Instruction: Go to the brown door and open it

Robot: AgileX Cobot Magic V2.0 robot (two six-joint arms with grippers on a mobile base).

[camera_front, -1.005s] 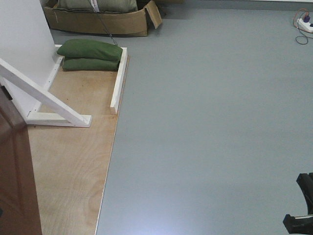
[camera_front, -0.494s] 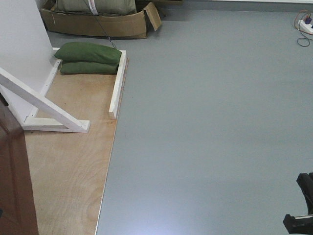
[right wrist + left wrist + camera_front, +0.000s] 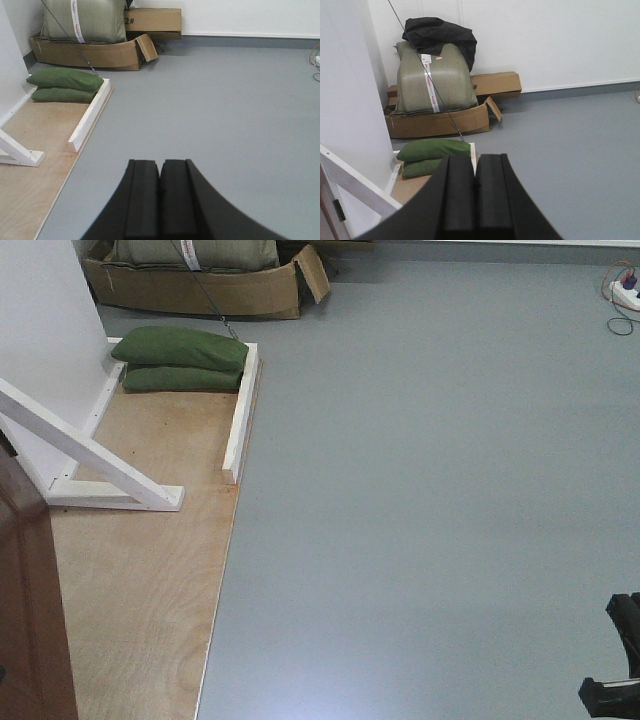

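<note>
The brown door (image 3: 30, 610) sits at the front view's 8 o'clock edge, only a slice of its glossy panel showing. No handle is in sight, so whether it is latched cannot be told. It stands on a plywood board (image 3: 150, 580) that covers the left side of the grey floor (image 3: 430, 490).

At about 9 o'clock a white brace (image 3: 90, 455) slants from the white wall panel (image 3: 40, 330) down to the board, probably to keep the free-standing door frame upright. Two green sandbags (image 3: 180, 358) lie stacked at 11 o'clock, in the corner of the base rails – most likely as ballast, so a pull on the door does not tip the rig. Beyond them is a cardboard box (image 3: 200, 290) holding a bulky sack.

The left gripper (image 3: 475, 165) and right gripper (image 3: 160, 167) both have their jaws pressed together with nothing between them, pointing ahead over the floor – a tucked travelling posture, it seems. With the door off to the left, the approach looks unfinished: the base would need to turn towards 8 o'clock before either arm could reach.
</note>
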